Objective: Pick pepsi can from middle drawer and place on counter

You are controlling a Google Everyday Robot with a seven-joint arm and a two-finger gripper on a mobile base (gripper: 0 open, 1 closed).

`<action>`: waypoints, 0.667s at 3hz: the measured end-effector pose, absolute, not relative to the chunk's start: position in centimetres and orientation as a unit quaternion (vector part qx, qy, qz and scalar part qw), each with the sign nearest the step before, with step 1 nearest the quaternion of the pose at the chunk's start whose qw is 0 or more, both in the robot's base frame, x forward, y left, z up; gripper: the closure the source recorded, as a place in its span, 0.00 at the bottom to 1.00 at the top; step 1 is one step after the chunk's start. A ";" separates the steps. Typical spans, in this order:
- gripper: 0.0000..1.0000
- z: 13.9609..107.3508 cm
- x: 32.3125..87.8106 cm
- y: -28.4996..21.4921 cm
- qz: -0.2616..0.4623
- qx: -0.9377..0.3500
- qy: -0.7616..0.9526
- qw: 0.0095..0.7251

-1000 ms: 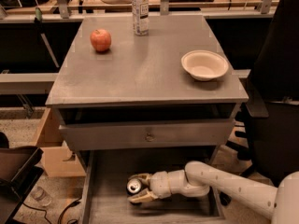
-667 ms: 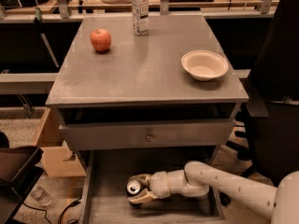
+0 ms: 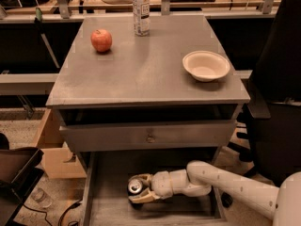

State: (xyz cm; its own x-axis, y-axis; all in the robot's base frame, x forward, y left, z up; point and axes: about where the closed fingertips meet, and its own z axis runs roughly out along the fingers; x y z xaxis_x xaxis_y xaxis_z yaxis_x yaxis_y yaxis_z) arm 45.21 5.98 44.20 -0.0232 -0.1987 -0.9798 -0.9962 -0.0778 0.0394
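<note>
The pepsi can (image 3: 135,186) shows its silver top and pull tab, low in the open middle drawer (image 3: 108,206), a grey tray pulled out under the cabinet. My gripper (image 3: 139,189) reaches in from the right on a white arm, and its tan fingers (image 3: 143,197) are closed around the can's sides. The can stands at about the drawer's floor level. The counter (image 3: 146,65) is the broad grey top above.
On the counter stand a red apple (image 3: 101,40) at the back left, a clear plastic bottle (image 3: 140,10) at the back middle and a white bowl (image 3: 206,65) at the right. A closed drawer front with a knob (image 3: 150,137) overhangs the open drawer. A black chair (image 3: 277,98) stands right.
</note>
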 end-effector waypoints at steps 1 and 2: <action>1.00 49.3 44.3 4.4 0.499 -0.540 0.533 0.418; 1.00 57.7 43.3 2.2 0.496 -0.532 0.534 0.432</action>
